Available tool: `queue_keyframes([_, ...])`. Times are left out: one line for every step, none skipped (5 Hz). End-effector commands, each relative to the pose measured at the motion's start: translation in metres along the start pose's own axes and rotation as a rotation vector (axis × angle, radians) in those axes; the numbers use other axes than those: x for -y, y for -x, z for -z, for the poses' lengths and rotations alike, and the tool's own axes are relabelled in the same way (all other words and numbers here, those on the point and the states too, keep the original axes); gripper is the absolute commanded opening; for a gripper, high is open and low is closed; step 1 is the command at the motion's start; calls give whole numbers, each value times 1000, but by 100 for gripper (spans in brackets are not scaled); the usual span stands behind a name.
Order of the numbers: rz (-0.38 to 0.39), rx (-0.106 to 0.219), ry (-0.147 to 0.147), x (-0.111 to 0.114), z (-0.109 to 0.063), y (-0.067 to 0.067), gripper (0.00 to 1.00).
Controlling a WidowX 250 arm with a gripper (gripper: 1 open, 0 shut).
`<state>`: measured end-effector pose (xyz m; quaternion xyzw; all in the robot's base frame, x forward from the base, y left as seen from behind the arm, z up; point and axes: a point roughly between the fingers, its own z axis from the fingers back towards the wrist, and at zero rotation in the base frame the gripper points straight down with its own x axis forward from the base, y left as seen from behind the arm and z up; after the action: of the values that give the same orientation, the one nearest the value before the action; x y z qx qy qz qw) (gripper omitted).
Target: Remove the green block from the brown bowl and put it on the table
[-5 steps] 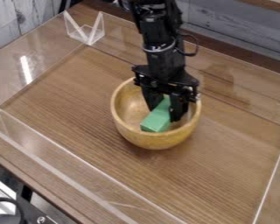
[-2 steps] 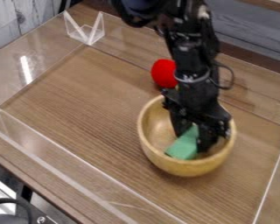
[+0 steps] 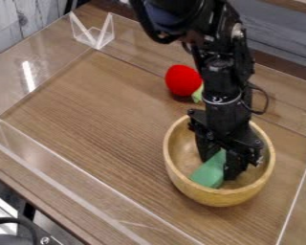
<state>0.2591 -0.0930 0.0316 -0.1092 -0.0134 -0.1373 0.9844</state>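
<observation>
Dark brown wood grain is filling my view: the table is running under clear acrylic walls, with a folded acrylic piece standing near 11 o'clock. Pale planking is showing beyond the far wall. I am looking at the brown bowl sitting toward 4 o'clock on the tabletop. My gripper is reaching down into it, jaws pinched onto the green block, which is leaning tilted inside the bowl's hollow. A red ball-shaped toy is lying on the table at 12 o'clock from the bowl, apart from its rim.
</observation>
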Motion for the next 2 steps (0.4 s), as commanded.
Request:
queue_keyframes([-2, 18, -4, -1, -3, -2, 0])
queue_keyframes([-12, 16, -7, -4, -3, -2, 0])
